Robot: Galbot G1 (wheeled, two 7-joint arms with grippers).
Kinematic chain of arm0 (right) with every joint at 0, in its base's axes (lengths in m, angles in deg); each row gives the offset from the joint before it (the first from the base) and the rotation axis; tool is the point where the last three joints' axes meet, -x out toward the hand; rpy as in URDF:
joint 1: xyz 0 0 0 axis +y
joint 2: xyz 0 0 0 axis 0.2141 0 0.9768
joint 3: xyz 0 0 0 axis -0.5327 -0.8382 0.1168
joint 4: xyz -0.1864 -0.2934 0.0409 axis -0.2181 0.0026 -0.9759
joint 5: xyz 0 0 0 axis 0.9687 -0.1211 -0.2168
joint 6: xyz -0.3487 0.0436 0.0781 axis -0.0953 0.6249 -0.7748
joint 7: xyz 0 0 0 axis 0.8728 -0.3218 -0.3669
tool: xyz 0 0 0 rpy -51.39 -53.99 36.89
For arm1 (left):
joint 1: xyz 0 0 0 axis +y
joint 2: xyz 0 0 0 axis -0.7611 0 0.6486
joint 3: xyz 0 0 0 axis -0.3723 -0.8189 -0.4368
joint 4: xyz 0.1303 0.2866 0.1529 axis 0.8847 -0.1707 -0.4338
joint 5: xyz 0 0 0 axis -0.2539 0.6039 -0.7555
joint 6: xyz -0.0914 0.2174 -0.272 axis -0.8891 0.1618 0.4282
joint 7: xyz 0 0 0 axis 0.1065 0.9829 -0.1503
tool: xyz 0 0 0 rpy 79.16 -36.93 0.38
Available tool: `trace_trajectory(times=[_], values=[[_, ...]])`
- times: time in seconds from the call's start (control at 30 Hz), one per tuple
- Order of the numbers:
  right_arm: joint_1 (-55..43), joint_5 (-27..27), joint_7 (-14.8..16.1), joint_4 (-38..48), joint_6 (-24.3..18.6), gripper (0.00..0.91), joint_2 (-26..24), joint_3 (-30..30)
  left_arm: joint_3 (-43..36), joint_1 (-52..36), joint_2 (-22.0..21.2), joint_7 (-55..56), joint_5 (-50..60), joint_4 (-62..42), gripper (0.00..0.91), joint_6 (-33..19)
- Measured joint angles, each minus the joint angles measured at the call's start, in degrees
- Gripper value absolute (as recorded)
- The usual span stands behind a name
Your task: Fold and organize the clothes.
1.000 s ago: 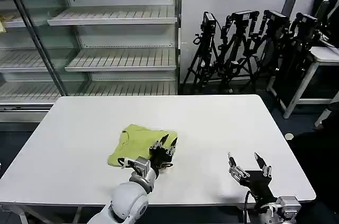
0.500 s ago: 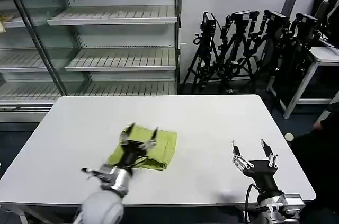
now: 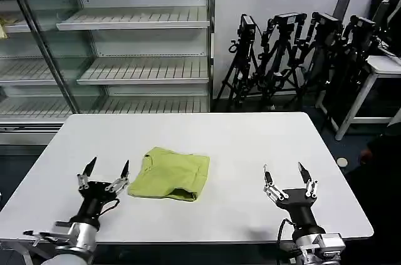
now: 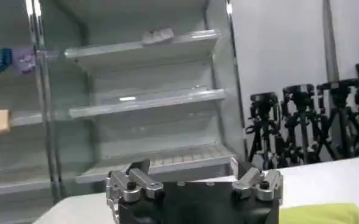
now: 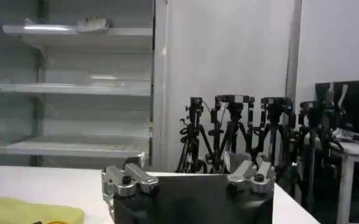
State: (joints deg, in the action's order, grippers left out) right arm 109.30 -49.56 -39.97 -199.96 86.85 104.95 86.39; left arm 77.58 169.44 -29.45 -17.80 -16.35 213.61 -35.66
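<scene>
Lime soft-fabric T-shirt [image 3: 170,175] is left folded on white table [image 3: 250,146]; left end effector [image 3: 103,173] and right end effector [image 3: 285,173] are released, apart. Folding judged done; tidying needed next.

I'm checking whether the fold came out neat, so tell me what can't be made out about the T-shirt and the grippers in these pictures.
- T-shirt, head view: how many layers it has and where the sleeves went; the top layer covers them.
- T-shirt, left wrist view: most of it is cut off by the picture's edge and the gripper body.
- T-shirt, right wrist view: likewise cut off at the edge.
- Left gripper and right gripper: open, both clear of the shirt.
</scene>
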Motion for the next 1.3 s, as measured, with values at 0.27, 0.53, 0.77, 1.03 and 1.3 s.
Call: trace_trajectory(times=[0.27,0.53,0.77,1.03,1.3], values=[[0.24,1.9,0.1,0.48,-0.75,0.907,0.33,-1.95,4.44,3.95,1.47,-1.82,-1.93,2.67,0.907,2.0],[-0.3,3.05,-0.02,0.67,-0.71,0.907,0.59,-2.26,7.72,7.61,2.72,-2.42,-4.75,5.44,0.907,4.01],[0.0,4.29,-0.02,0.54,-0.76,0.907,1.31,-2.19,8.32,9.09,3.06,-2.75,-6.35,7.27,0.907,5.03],[1.05,5.28,0.31,-0.12,-0.73,0.907,1.23,-1.07,7.62,9.2,2.7,-3.13,-6.99,7.77,0.907,5.44],[0.87,4.69,0.34,-1.01,-0.38,0.907,1.26,-0.34,6.64,8.92,1.91,-3.46,-7.09,8.21,0.907,5.71]])
